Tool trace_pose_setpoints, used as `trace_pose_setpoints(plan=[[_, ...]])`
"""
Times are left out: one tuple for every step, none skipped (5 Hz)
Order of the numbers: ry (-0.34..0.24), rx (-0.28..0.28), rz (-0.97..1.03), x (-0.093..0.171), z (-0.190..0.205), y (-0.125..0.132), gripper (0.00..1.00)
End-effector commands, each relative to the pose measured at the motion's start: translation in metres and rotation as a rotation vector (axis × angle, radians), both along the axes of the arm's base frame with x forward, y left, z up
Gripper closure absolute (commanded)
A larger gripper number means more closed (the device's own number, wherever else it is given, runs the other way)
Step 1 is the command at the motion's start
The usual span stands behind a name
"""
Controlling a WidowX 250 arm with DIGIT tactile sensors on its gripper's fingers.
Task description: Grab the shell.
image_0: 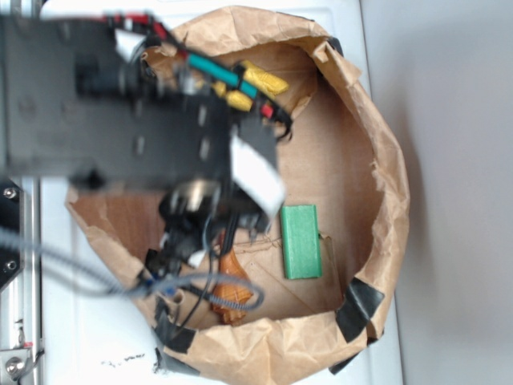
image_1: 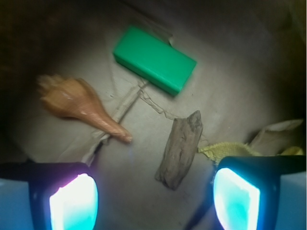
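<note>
My gripper [image_1: 153, 201] hangs wide open over the bark [image_1: 181, 148]; I want it left, straddling the conch shell [image_1: 81, 105] across its narrow spire.

The exterior view looks straight down from well above into the paper bag [image_0: 385, 160], the arm covering its left part. The wrist view sits low inside, close to the floor. Both show the green block [image_0: 301, 241] and shell [image_1: 81, 105]

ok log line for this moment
gripper open, empty | above bag floor | shell ungrasped, left of bark | green block beyond
</note>
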State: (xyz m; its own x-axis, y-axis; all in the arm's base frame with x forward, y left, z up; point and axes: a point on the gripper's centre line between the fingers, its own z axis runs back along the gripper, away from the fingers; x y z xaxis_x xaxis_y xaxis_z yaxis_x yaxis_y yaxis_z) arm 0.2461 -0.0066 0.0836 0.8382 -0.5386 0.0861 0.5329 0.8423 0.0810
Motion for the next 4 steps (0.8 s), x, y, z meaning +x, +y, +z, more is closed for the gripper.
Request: trace_pose_setpoints(plan=[[-0.026, 0.082, -0.081, 0.008, -0.032, -0.034, 0.0], [0.009, 0.04, -0.207, 0.0, -0.038, -0.051, 0.0], [0.058, -0.094, -0.382, -0.008, -0.028, -0.048, 0.0], [0.058, -0.122, -0.359, -0.002, -0.04, -0.042, 0.0]])
